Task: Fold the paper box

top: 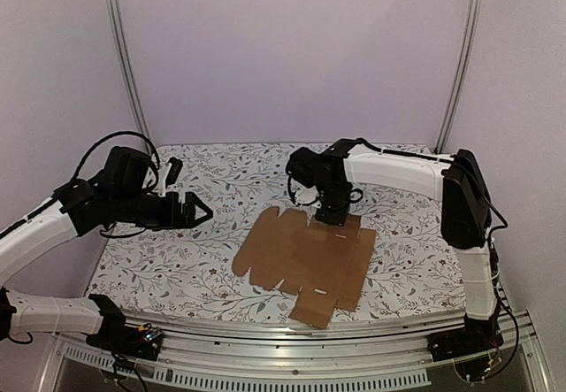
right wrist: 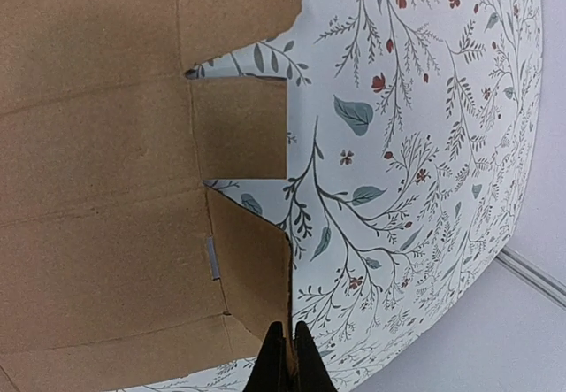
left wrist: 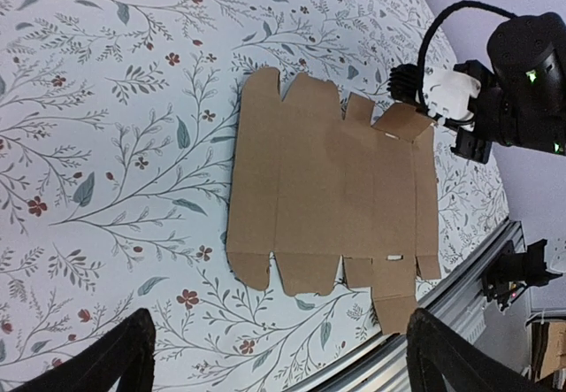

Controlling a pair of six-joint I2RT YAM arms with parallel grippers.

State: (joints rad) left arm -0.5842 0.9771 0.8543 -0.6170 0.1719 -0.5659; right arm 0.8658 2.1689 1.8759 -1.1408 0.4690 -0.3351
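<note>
Looking through my right wrist camera, I see only the dark tips of my right gripper (right wrist: pixel 286 361) at the bottom edge. The rest is cut off, and the cardboard runs out of that view at the left and top. From above, my own wrist covers the spot where the tips meet the cardboard, so the grip is hard to make out there. The paper box (top: pixel 305 259) lies as a flat die-cut sheet on the floral table (top: pixel 177 268), near the front middle, one end close to the front edge. My right tips are pinched together on the edge of a small end flap (left wrist: pixel 404 122) at the sheet's far side, and that flap tilts up while the rest lies flat. My right arm reaches in from the right, elbow high, wrist bent down. My left gripper (top: pixel 199 211) hangs over the table's left side, well apart from the sheet, its fingers (left wrist: pixel 115 357) spread wide with nothing between them
</note>
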